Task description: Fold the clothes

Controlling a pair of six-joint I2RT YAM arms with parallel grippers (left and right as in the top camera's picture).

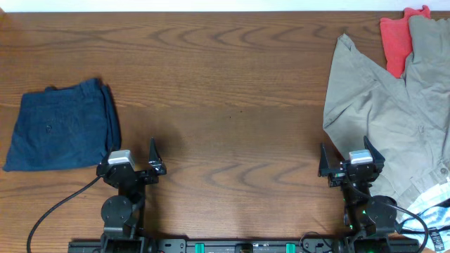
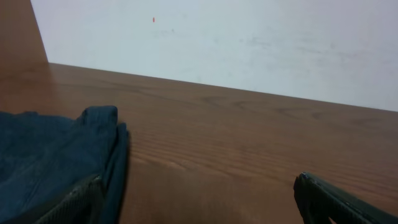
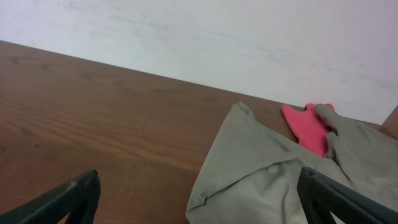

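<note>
The dark navy shorts (image 1: 60,130) lie folded into a compact rectangle at the table's left edge. They also show in the left wrist view (image 2: 56,158), at the lower left beside my left finger. My left gripper (image 1: 132,163) is open and empty, just right of the shorts' near corner; in the left wrist view its fingers (image 2: 199,202) stand wide apart over bare wood. My right gripper (image 1: 349,160) is open and empty at the near right, by the khaki garment's edge, with its fingers (image 3: 199,196) spread wide.
A large khaki-beige garment (image 1: 394,105) lies spread at the right, also in the right wrist view (image 3: 273,174). A red-orange cloth (image 1: 396,39) sits at the far right corner and shows in the right wrist view (image 3: 308,124). A white wall stands behind the table.
</note>
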